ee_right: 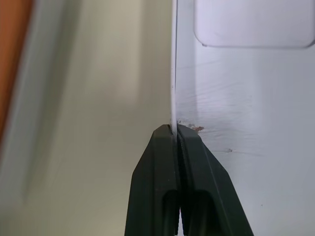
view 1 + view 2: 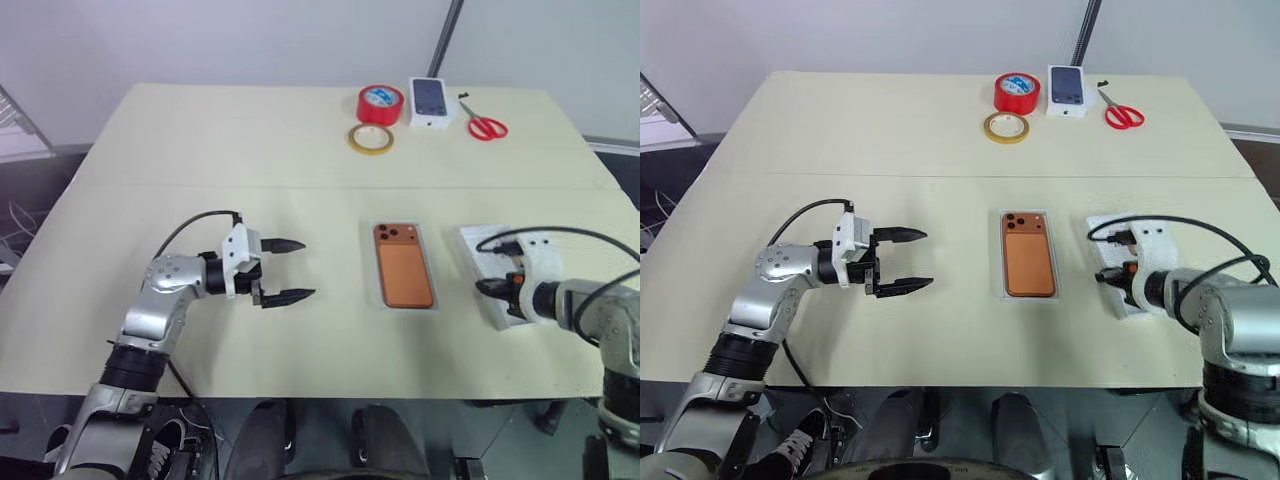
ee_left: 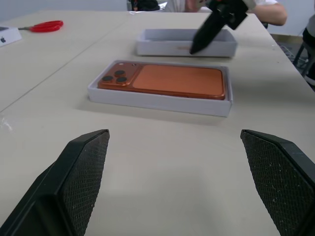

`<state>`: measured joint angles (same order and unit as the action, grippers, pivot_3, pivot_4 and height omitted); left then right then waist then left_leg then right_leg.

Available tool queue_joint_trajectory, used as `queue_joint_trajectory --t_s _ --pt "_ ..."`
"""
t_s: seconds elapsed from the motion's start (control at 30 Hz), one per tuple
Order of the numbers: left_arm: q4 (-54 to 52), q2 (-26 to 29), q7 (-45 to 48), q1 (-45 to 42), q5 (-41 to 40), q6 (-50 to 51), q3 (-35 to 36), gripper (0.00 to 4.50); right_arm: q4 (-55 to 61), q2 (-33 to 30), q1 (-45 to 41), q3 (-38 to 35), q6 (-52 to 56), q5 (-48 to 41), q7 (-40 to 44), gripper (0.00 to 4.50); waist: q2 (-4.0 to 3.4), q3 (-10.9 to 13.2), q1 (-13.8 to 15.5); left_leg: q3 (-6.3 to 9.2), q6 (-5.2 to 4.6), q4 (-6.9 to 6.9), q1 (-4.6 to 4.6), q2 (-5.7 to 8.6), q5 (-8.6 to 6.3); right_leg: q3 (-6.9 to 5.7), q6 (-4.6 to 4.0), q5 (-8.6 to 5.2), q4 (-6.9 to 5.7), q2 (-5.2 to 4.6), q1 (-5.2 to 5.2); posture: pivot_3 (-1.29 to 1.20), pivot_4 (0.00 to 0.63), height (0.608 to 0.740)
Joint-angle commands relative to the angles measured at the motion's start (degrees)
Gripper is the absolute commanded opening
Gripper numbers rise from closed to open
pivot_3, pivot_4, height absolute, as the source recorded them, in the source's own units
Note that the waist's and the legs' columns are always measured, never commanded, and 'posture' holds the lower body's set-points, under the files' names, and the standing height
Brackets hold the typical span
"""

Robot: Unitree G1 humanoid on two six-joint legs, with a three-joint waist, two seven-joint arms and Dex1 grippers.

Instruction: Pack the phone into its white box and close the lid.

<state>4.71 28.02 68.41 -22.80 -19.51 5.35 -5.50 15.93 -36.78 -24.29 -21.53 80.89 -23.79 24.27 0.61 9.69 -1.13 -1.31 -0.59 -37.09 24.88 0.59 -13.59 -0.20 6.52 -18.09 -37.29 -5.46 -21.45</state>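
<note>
**Lid held at right of frame, box and phone at centre**

While the table (image 2: 200,140) spans the frame, the white box (image 2: 428,300) lies at centre, long axis running top to bottom, with the phone (image 2: 402,265) already seated inside. The lid (image 2: 478,250) sits to its right, parallel and apart. The right gripper (image 1: 173,129) is clamped on the lid's left wall, so it is the nearer arm. The left gripper (image 2: 287,270), at left of frame, has jaws spread, holding nothing
</note>
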Motion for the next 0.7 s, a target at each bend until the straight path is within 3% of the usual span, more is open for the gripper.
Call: queue_joint_trajectory --t_s 0.03,0.17,0.4,0.53,0.63,0.7 --pt "-0.8 -0.4 -1.2 -1.0 -0.8 0.0 0.9 4.5 0.5 4.6 -5.6 -4.5 -3.3 -3.2 -0.5 0.05 -0.02 0.0 0.2 0.01 0.0 0.04 0.0 -0.01 0.0 -0.01 0.01 0.0 -0.01 0.03 -0.01 0.0 0.15 0.728" --pt "-1.3 -1.6 -3.3 -1.8 -1.7 2.3 1.3 4.5 3.7 15.0 -8.5 -6.4 -4.4 -9.4 -0.9 0.05 0.0 0.0 0.6 0.08 0.02 0.08 0.02 -0.1 0.01 -0.09 0.02 -0.01 -0.01 0.14 0.01 0.0 0.15 0.728" --pt "-3.6 -2.5 -6.6 -1.1 -3.4 4.9 2.5 4.5 9.1 33.0 -11.5 -18.0 9.6 -26.3 -3.9 0.05 -0.04 0.0 0.5 0.07 0.07 -0.04 0.03 -0.07 0.05 -0.06 0.03 -0.01 -0.26 0.12 -0.06 0.0 0.15 0.728" --pt "-4.9 -2.8 -8.7 -0.5 -3.9 5.8 3.2 4.5 8.9 36.3 -7.8 -19.4 11.6 -41.3 -9.7 0.05 -0.05 0.0 0.4 0.07 0.08 0.01 0.04 -0.07 0.06 -0.05 0.03 -0.01 -0.26 0.1 -0.09 0.0 0.15 0.728" --pt "-5.3 -2.9 -8.4 -0.3 -6.1 8.2 3.8 3.75 9.1 35.4 -4.1 -17.7 11.6 -49.6 -14.8 0.0 -0.06 0.0 0.4 0.06 0.09 0.01 0.03 -0.06 0.06 -0.05 0.02 -0.01 -0.26 0.07 -0.08 0.0 0.15 0.728" --pt "-5.9 -3.5 -9.6 -0.1 -7.1 8.2 4.9 2.81 7.5 34.6 -0.2 -15.6 11.2 -56.9 -18.9 0.0 -0.06 0.0 0.3 0.05 0.08 0.02 0.03 -0.06 0.06 -0.03 0.02 -0.01 -0.25 0.07 -0.11 0.0 0.15 0.728"
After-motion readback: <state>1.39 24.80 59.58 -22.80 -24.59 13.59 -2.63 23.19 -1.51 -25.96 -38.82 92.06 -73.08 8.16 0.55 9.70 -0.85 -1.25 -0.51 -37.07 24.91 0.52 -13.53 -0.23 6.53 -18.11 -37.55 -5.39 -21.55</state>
